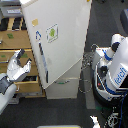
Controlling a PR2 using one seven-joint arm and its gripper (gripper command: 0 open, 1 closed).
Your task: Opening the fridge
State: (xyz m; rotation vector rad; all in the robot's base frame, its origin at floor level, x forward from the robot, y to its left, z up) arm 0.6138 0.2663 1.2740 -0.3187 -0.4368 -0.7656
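pincer (23, 56) spread, just beside fridge (60, 35) door edge, toward exterior view's left

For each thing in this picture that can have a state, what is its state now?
fridge: upper door swung partly open, tilted out over the lower part.
lower drawers: one appears open.
pincer: apparently open, close beside the door's edge, contact unclear.
wooden drawer cabinet: a lower drawer looks open.
white-and-blue robot: standing upright, apart from the fridge.

White fridge (60, 35) with green-figure sticker (52, 33); tan wooden cabinet (15, 47); white-and-blue robot (116, 67).
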